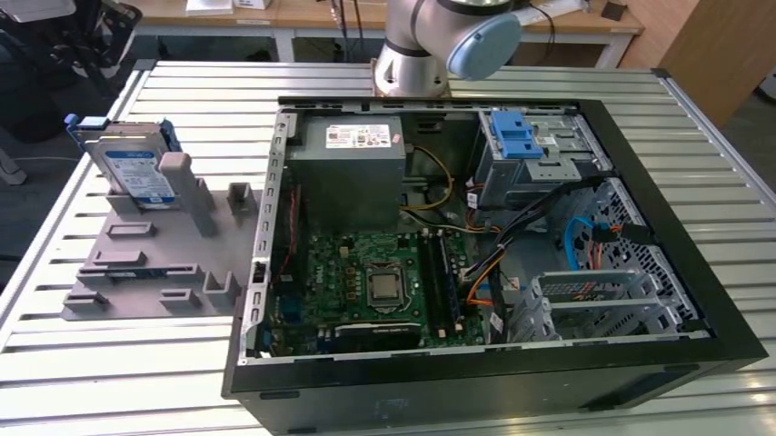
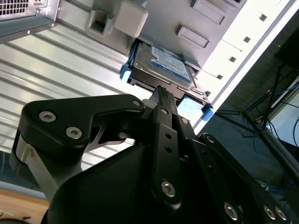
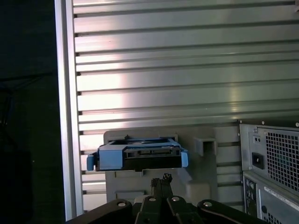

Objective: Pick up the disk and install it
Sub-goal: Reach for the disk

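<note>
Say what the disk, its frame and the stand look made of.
Disk: probably metal; dull silver casing under a glossy, paper-like label.
Frame: plastic; bright blue with moulded tabs.
Stand: likely plastic; matte grey with moulded slots.

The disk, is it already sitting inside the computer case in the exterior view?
No, the disk stands upright in the grey stand on the exterior view's left, outside the open computer case.

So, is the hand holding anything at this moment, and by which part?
Nothing is held. The hand is shut with nothing in it, apart from the disk, which stands in the grey stand.
</note>
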`<action>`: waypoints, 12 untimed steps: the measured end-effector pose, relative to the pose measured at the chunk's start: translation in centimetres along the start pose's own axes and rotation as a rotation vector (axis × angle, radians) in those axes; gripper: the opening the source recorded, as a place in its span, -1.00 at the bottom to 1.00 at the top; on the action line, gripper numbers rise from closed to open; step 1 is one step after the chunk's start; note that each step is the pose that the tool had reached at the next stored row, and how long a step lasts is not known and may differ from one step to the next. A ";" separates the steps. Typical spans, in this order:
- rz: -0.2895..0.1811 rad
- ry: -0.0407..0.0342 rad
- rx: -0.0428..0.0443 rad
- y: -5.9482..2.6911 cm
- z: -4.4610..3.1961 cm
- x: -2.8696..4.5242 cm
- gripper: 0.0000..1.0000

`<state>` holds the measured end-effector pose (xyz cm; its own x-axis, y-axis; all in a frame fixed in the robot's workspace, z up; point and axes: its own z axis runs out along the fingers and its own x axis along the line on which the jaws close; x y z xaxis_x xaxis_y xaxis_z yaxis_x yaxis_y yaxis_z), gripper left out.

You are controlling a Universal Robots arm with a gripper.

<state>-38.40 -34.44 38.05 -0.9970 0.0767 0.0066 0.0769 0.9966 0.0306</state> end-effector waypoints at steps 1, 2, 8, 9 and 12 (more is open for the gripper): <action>0.000 0.0010 0.0001 0.00 0.02 0.19 -0.79; 0.000 0.0018 0.0002 -0.01 0.04 0.38 -0.79; 0.000 0.0070 0.0006 0.00 0.16 1.49 -0.79; 0.000 0.0077 0.0006 0.00 0.19 1.69 -0.79; 0.000 0.0101 0.0008 0.03 0.25 2.26 -0.79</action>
<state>-40.66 -34.23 37.82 -0.9969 0.0767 0.0167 0.0772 0.9966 0.0298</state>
